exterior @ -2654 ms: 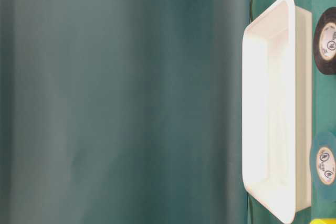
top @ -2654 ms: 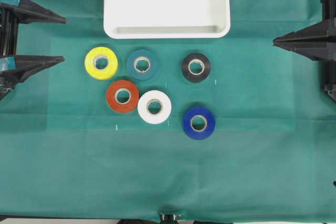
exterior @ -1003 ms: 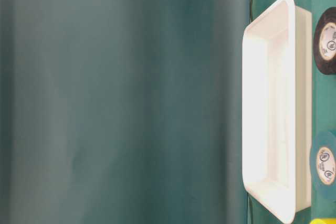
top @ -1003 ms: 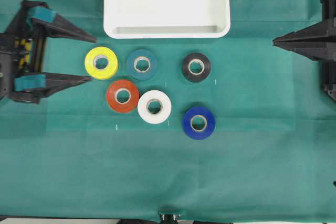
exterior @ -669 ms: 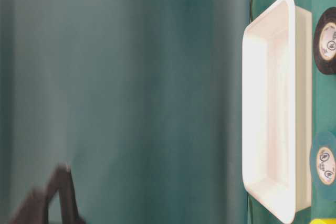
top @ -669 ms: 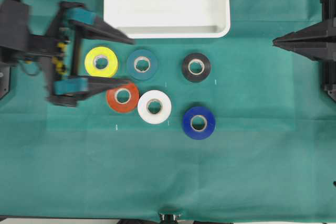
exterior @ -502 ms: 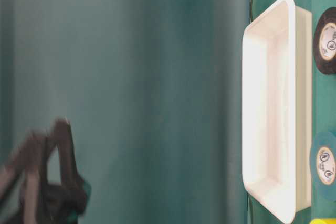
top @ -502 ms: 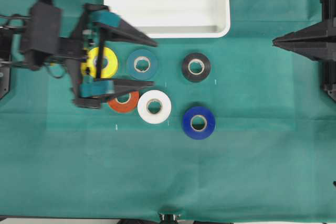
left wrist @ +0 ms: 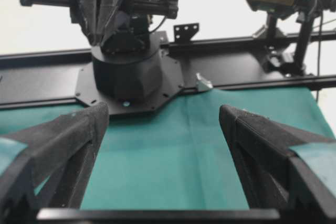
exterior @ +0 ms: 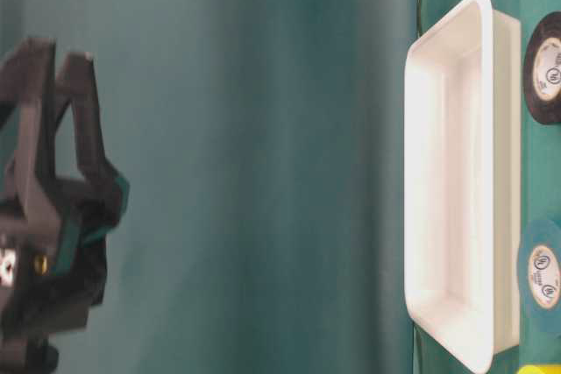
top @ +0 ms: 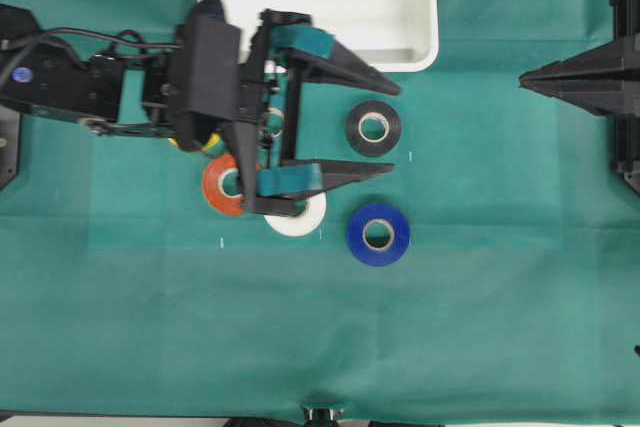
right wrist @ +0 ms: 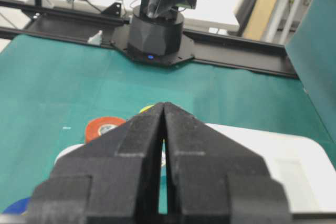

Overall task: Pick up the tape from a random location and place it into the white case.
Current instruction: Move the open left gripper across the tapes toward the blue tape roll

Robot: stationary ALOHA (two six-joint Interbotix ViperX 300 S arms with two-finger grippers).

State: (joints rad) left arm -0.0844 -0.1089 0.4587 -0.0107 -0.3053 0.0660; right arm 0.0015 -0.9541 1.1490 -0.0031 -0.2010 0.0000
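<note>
Overhead view: the left gripper point(top: 386, 129), jaws spread wide, is seen short of the tape point(top: 378, 234). It should be centred over that roll before descending. The right gripper point(top: 527, 76) is pressed together.

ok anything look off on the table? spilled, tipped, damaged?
Nothing stands out. The visible rolls lie flat on the cloth, including the blue tape and black roll. The white case sits square. The left gripper hangs open above the rolls, hiding some; the right gripper is shut.

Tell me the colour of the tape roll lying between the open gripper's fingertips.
Black roll, clearest in the overhead view.
</note>
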